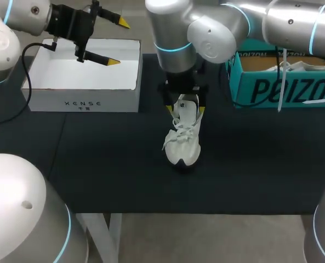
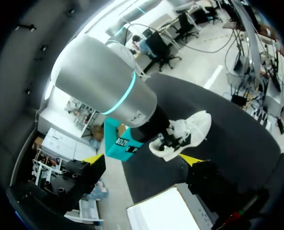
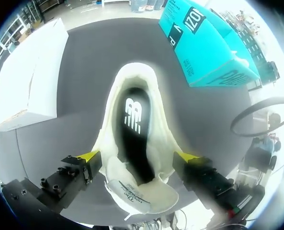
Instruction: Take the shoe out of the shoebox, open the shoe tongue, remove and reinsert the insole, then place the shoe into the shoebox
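The right arm (image 1: 176, 33) hides the heel of the white shoe (image 1: 184, 139) from above; right of it, the teal box (image 1: 283, 90) runs off frame.

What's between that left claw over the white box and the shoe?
In the head view, between left gripper and shoe: only the shoebox wall and bare table.

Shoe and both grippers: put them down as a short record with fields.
shoe: white, upright on the dark table, outside the box
insole: dark, lying inside the shoe
white shoebox: open, apart from the shoe, nothing visible inside
right gripper: down over the shoe's opening; grip unclear
left gripper: open, empty, above the white shoebox
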Tool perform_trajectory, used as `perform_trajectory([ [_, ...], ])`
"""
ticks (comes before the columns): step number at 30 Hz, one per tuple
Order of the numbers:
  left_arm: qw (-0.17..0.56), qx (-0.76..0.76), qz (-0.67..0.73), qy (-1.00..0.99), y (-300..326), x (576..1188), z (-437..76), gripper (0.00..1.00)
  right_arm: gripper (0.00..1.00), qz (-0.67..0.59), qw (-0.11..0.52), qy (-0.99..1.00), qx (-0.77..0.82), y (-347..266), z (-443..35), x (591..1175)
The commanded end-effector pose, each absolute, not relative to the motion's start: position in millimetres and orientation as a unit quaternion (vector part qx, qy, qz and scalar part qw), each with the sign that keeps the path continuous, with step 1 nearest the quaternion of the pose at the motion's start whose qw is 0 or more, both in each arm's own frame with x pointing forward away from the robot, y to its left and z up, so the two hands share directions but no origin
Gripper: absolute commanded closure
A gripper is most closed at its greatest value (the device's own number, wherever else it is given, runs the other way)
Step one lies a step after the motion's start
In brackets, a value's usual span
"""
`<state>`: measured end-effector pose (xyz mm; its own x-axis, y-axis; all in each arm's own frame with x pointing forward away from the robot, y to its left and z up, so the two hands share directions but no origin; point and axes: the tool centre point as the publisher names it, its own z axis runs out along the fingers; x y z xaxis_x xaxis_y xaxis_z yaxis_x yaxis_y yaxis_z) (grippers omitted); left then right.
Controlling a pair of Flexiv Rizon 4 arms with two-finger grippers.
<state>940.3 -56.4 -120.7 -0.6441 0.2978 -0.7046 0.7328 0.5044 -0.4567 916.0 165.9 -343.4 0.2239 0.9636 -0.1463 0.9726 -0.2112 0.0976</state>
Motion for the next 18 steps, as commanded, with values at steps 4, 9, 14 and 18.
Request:
perform_trajectory([
  [4, 0.282, 0.314, -0.385, 0.821, -57, 940, -121, 0.00, 0.00, -0.028, 0.084, 0.619, 0.780, 171, -345, 911],
  [9, 0.282, 0.314, -0.385, 0.821, -57, 940, -121, 0.00, 0.00, -0.034, 0.084, 0.615, 0.783, 174, -344, 903],
  [14, 0.282, 0.314, -0.385, 0.821, -57, 940, -121, 0.00, 0.00, -0.039, 0.081, 0.609, 0.788, 175, -345, 895],
  [18, 0.282, 0.314, -0.385, 0.821, -57, 940, -121, 0.00, 0.00, -0.038, 0.079, 0.607, 0.790, 178, -344, 889],
])
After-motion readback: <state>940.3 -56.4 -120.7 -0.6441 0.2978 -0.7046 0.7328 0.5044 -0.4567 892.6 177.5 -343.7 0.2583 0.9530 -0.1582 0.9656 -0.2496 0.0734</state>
